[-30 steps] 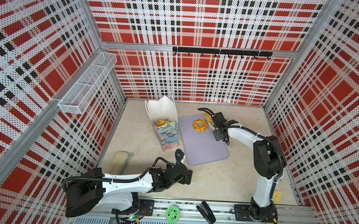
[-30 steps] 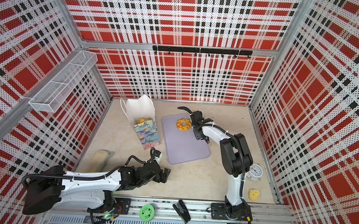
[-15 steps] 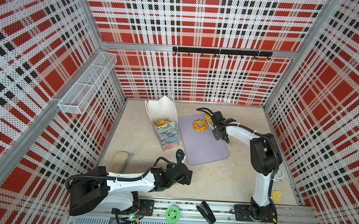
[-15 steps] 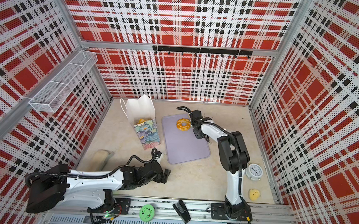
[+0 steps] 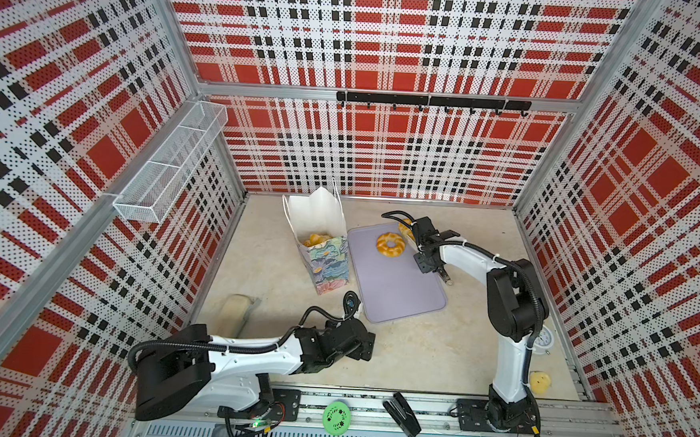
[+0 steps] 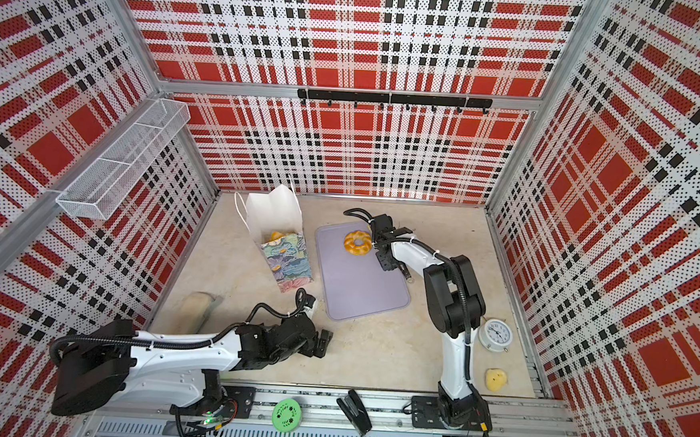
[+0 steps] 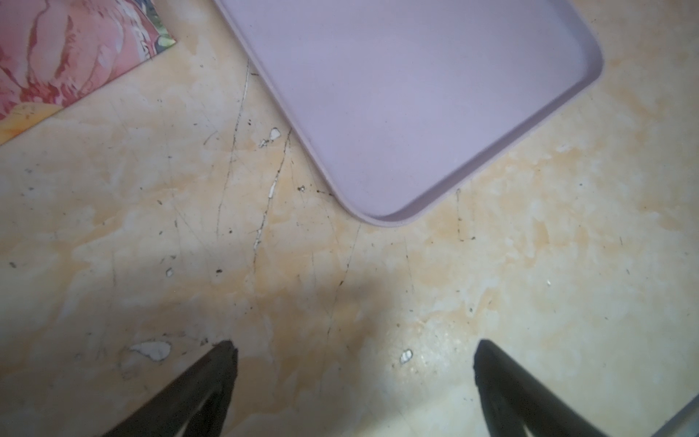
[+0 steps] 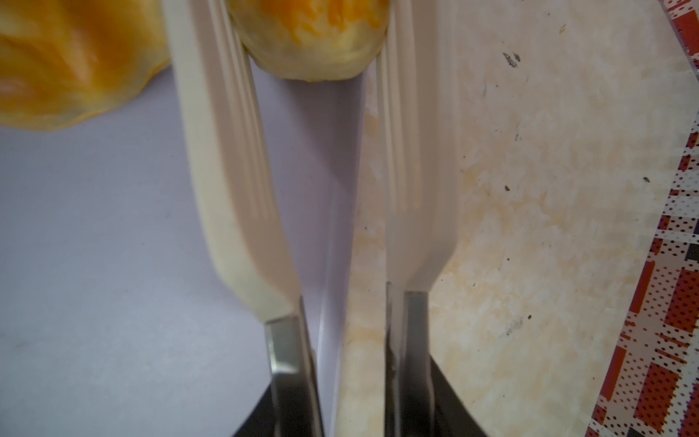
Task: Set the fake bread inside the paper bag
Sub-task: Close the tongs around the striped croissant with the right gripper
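Golden-yellow toy bun (image 8: 302, 41) sits at the far corner of the flat lavender tray (image 5: 402, 289). Your right gripper (image 8: 311, 22) has drawn its white fingers (image 8: 227, 151) in since a second ago, and they seem to pinch the bun on both sides, though blur makes the contact hard to confirm. Beside it the golden ring-shaped pastry (image 5: 390, 245) lies where it was. More yellow bread (image 5: 316, 239) shows inside the upright flower-print paper bag (image 5: 329, 264), just left of the tray. Your left gripper (image 7: 353, 352) hovers low over the beige table (image 7: 151, 227) near the tray's near corner, with its jaws spread wide and holding nothing, as before.
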Tool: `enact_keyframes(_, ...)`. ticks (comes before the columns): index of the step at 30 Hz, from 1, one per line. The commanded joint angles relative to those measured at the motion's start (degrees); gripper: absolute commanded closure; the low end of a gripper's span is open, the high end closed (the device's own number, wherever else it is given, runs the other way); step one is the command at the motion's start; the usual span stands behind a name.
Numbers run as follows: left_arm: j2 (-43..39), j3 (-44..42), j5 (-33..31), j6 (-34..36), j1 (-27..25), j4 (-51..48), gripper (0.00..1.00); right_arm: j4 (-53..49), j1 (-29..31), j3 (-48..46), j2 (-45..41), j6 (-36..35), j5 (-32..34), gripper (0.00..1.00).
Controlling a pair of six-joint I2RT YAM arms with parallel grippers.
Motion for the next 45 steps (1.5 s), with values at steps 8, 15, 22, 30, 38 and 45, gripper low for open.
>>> enact_keyframes(8,1.0,1.4,-0.6,0.0,-0.5,1.3,0.01,-2.0,1.6,-6.3,-7.3,2.3,-1.3,0.61)
enact_keyframes(15,1.2,1.7,-1.5,-0.4,-1.9,1.4,0.01,-3.0,5.0,-14.6,-15.3,6.9,-3.3,0.6)
enact_keyframes(22,1.1,2.3,-2.2,-0.5,-3.4,1.3,0.01,-4.2,8.0,-20.9,-21.4,11.8,-3.9,0.58)
enact_keyframes(30,0.4,1.9,-2.9,-1.0,-4.3,1.3,0.01,-3.4,8.0,-22.1,-21.7,12.6,-3.8,0.5)
enact_keyframes(38,-1.1,0.7,-3.8,-1.4,-4.4,1.1,0.01,-2.5,8.0,-19.3,-18.3,11.9,-4.4,0.45)
enact_keyframes(45,-0.9,0.6,-3.8,-1.4,-4.3,1.0,0.01,-2.6,8.0,-17.3,-15.5,11.0,-4.2,0.45)
